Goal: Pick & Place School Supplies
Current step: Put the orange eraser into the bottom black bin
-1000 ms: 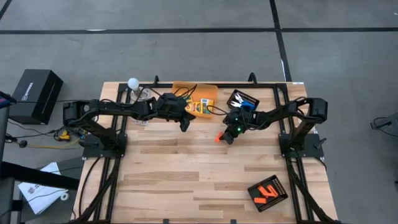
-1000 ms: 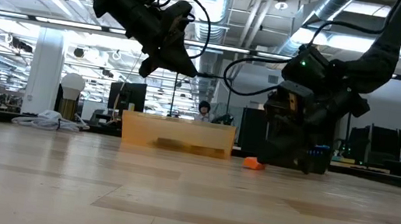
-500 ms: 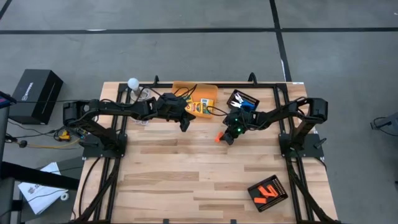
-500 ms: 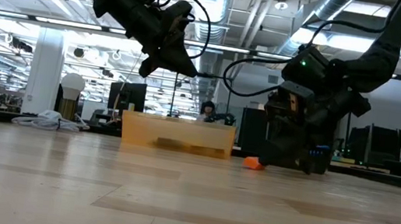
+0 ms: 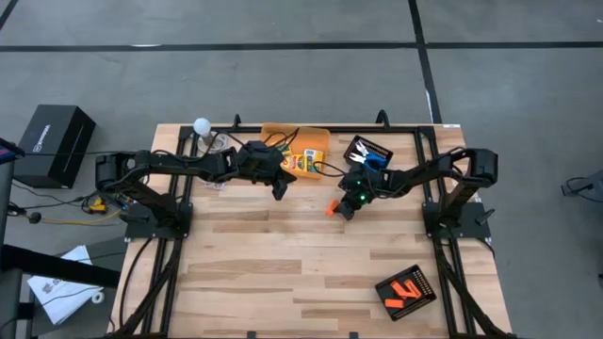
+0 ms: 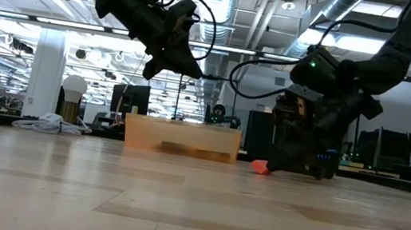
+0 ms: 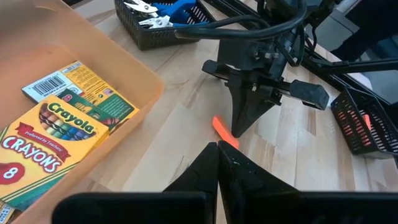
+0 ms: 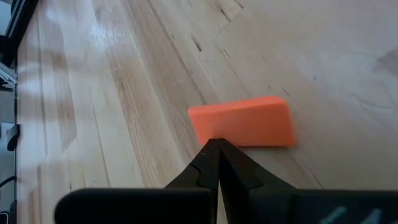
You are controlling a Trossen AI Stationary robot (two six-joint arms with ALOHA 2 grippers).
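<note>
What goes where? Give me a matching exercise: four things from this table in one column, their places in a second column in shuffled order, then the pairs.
Things:
1. yellow-and-green cardboard crayon boxes
2. small blue-handled pliers
3. loose orange wedge-shaped piece
4. right gripper

Places:
A. in a black ribbed tray
B. bare on the wooden table
C. in the translucent orange bin
D. low over the orange piece, fingers shut

Pairs: 1-C, 2-A, 3-B, 4-D

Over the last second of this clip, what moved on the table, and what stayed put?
Very little. In the low view the orange piece has shifted slightly toward the right hand, which stays shut with its tips against the piece on the table. The left hand, shut, stays raised by the orange bin; the crayon boxes have not moved.
</note>
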